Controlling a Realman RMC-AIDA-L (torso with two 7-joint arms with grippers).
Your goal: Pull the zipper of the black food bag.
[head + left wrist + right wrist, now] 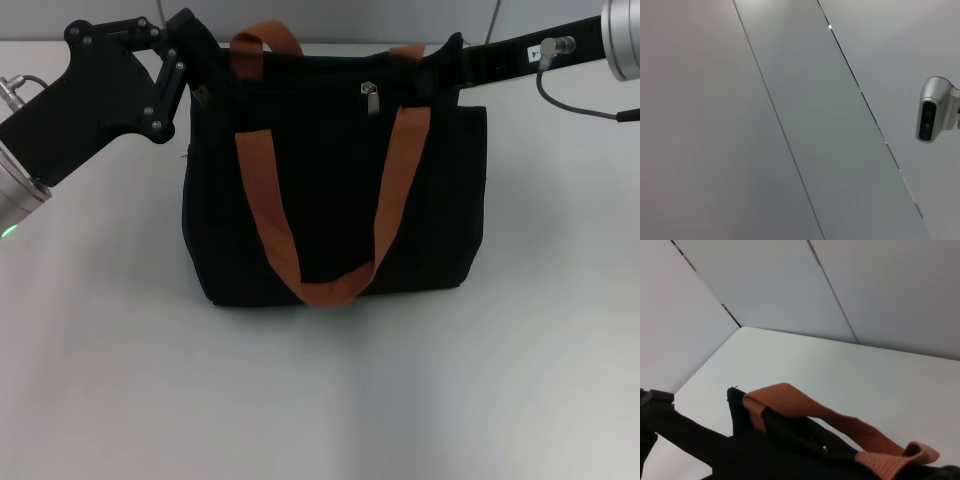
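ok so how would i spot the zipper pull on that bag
Find the big black bag standing on the white table. Look along its top edge, between the two orange straps. The zipper pull is the tiny silver tab hanging there, the only shiny metal on the bag.

At the upper left of the head view, the left hand (185, 45) is seen as a matte black body built of flat angular plates, joined by linkages and studded with small round silver screws. Behind it, at the left edge, a silver cylindrical wrist section is seen, on which a small green light is lit. At the upper right, the right hand (450, 50) is seen as a long, narrow black bar. A small white marking and a silver connector are carried on it, from which a thin black cable is looped. A silver cylindrical segment is seen at the top right corner.
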